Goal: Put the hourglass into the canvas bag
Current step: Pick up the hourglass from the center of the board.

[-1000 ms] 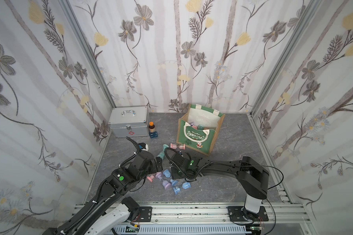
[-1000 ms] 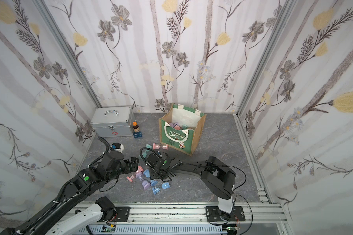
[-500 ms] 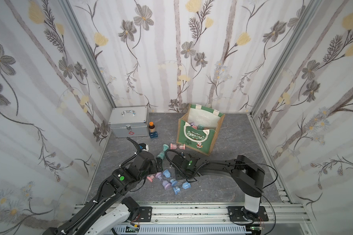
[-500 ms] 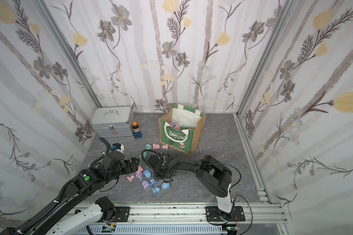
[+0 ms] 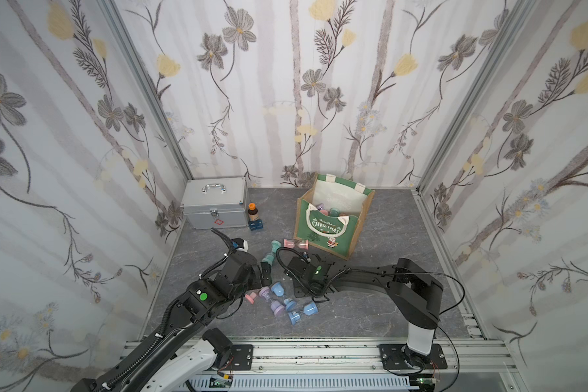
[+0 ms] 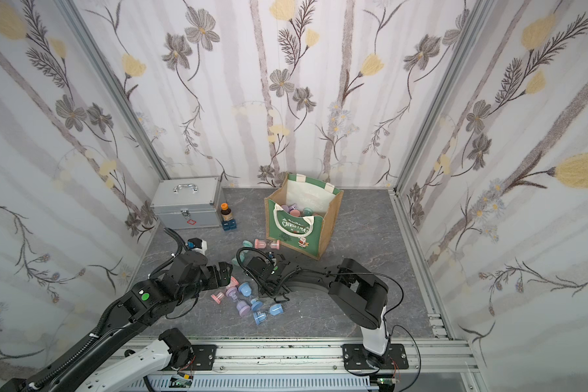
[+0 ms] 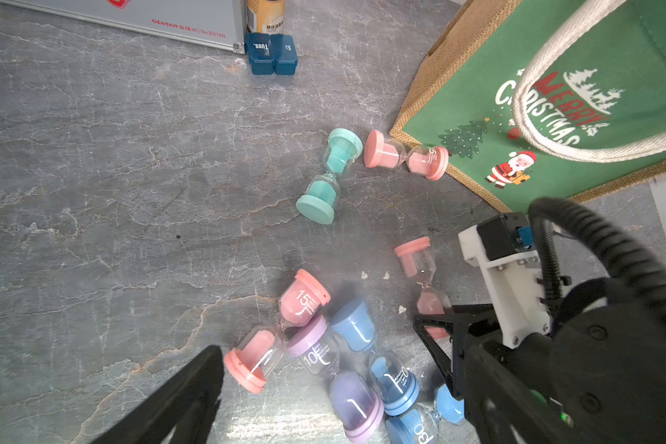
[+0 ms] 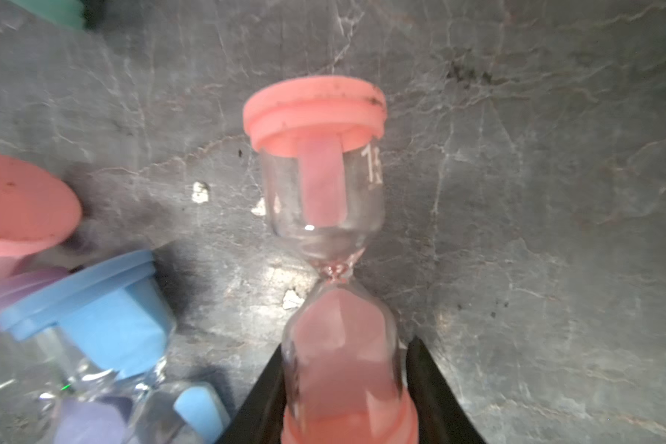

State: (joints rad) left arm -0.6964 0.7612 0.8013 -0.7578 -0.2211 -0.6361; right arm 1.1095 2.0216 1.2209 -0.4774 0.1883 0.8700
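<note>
Although both top views hid the grasp beneath the right arm (image 5: 370, 273), they gave the count: one canvas bag (image 5: 326, 234) standing open at the back of the surface (image 5: 353, 315), holding several hourglasses too crowded to number, one silver case (image 5: 214, 203), one bottle (image 5: 252, 212) and one blue pill box (image 5: 255, 224).

From the left wrist, seven hourglasses showed on the surface: three pink, two blue, a teal one (image 7: 329, 177) and a purple one (image 7: 352, 399). The left jaws stood wide apart beside the cluster, holding nothing. The pink hourglass (image 7: 416, 261) at the right jaws was outside the bag, a little way from its front corner.

At the right wrist, those jaws looked clamped on its sand-filled bulb, just above the cap. Lifting it would go best straight up, clear of the blue neighbour (image 8: 104, 307), then high over the bag's rim and handle before letting go.
</note>
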